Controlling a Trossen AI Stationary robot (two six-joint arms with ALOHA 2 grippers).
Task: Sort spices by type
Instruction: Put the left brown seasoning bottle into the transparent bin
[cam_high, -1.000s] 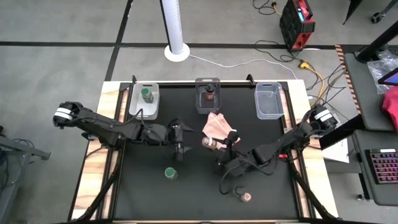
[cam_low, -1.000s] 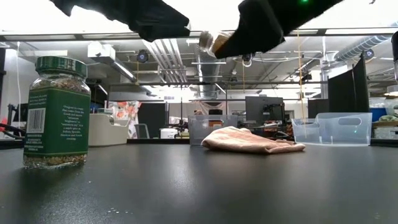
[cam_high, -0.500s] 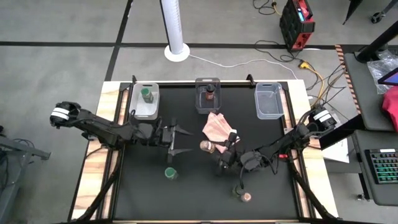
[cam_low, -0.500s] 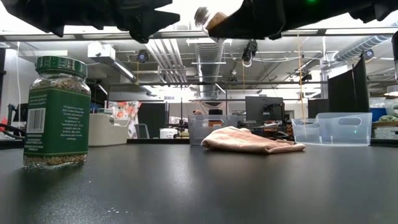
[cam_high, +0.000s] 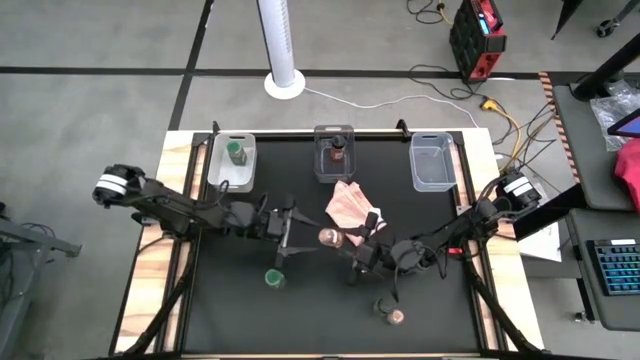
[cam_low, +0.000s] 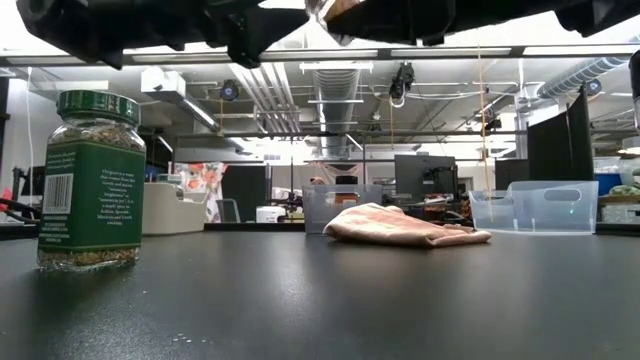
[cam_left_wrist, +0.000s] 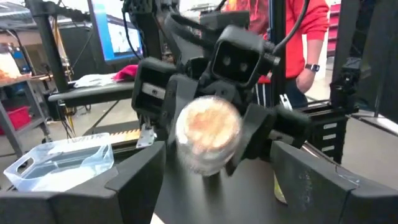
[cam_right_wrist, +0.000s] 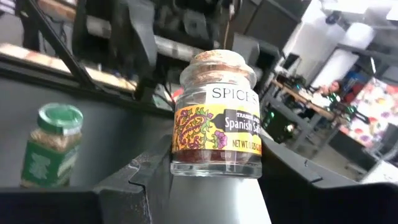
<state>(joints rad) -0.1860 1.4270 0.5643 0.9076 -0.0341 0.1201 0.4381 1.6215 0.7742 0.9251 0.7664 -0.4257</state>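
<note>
**Cork-lid jar held mid-surface**

Fingers of the right gripper (cam_high: 345, 238) clamp a cork-lid jar (cam_high: 328, 237) above the middle of the black surface (cam_high: 440, 300), just beside the pink cloth (cam_high: 347, 203). Facing it, the left gripper (cam_high: 300, 236) has its fingers spread apart, empty. One green-lid jar (cam_high: 273, 278) stands near them, a tan-lid jar (cam_high: 396, 317) farther toward the front edge. Three clear bins (cam_high: 433, 160) line the far edge; two hold a jar each. Beyond lie grey floor, cables and a white pole.

Cloth (cam_high: 347, 203) lies between left bin (cam_high: 231, 161) and right bin (cam_high: 432, 161)
</note>
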